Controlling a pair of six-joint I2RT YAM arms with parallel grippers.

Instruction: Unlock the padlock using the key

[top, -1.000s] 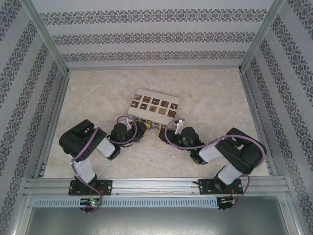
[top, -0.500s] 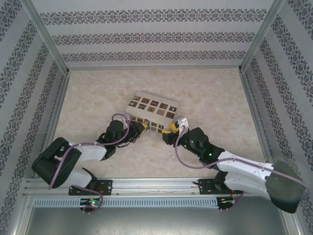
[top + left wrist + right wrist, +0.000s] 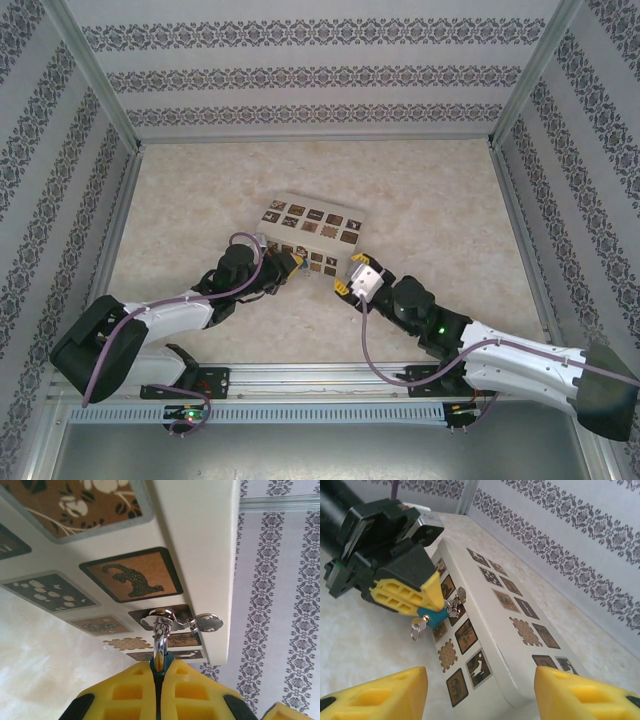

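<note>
The small blue padlock (image 3: 432, 616) hangs by its silvery shackle (image 3: 159, 632) from the metal hasp on the cream box's (image 3: 505, 645) front wall. My left gripper (image 3: 159, 669) is shut on the padlock's body (image 3: 161, 661); from above, the same left gripper (image 3: 295, 263) sits at the near edge of the box (image 3: 310, 222). A tiny metal key (image 3: 418, 624) with a ring sticks out of the padlock's lower end. My right gripper (image 3: 480, 700) is open, a short way back from the padlock, nothing between its fingers (image 3: 375, 695). Seen from above, the right gripper (image 3: 346, 272) is just right of the left one.
The box lies in the middle of the beige table (image 3: 430, 200). Patterned walls and metal rails (image 3: 520, 230) enclose the table on three sides. Both arms stretch forward from the near rail.
Both arms have stretched out from a folded pose. The left gripper stays at the box's near edge. The right gripper has drawn slightly back and right since half a second ago.
</note>
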